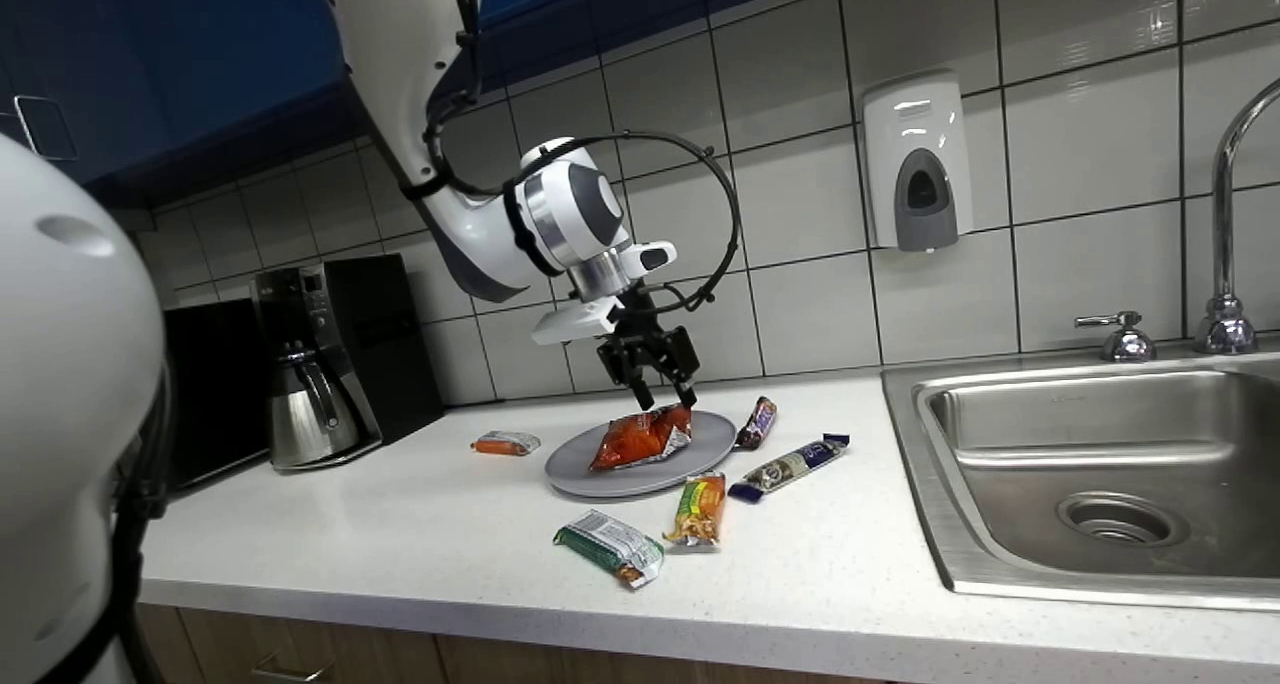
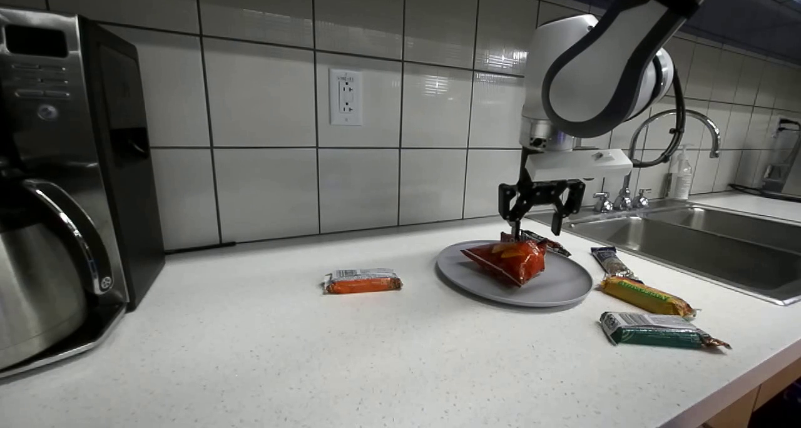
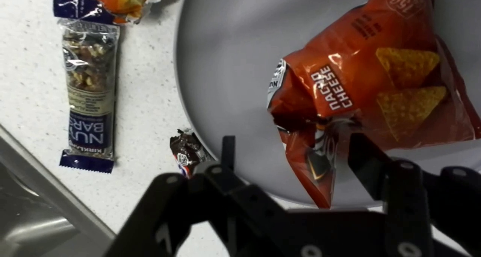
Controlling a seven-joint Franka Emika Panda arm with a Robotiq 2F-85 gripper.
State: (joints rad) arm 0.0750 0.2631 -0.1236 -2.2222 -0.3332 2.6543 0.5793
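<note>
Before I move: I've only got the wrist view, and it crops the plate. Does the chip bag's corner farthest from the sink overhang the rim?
Observer: No, in an exterior view that corner of the chip bag stops short of the rim of the plate.
Operator: Same side, beyond the plate?
Observer: An orange-and-silver wrapped bar lies there, apart from the plate.
Operator: And past that?
Observer: A coffee maker, in both exterior views.
</note>
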